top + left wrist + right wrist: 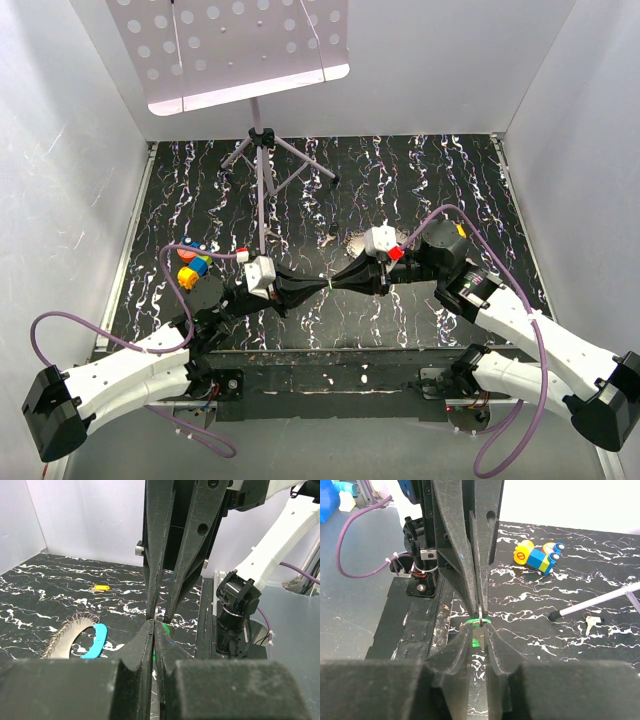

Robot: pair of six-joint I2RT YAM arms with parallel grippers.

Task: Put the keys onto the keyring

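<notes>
My two grippers meet tip to tip above the table's near middle. The left gripper (pixel 322 285) (pixel 154 625) is shut on the green key (pixel 472 622) (pixel 166 629), pinching it with a thin metal ring that stands edge-on at its tips. The right gripper (pixel 338 282) (pixel 480 627) has its jaws slightly apart, and the green key shows in the gap. A pale curved piece with wiry loops along its edge, beside a light-blue strip, lies flat on the table behind the grippers, untouched. A small silver key (pixel 590 622) lies on the table near a tripod foot.
A purple tripod stand (pixel 262 160) rises at the table's middle back, carrying a perforated white board (pixel 230 45). Colourful toy blocks (pixel 192 265) (pixel 536 557) sit at the left. A small yellow piece (pixel 102 587) lies on the table. White walls enclose three sides.
</notes>
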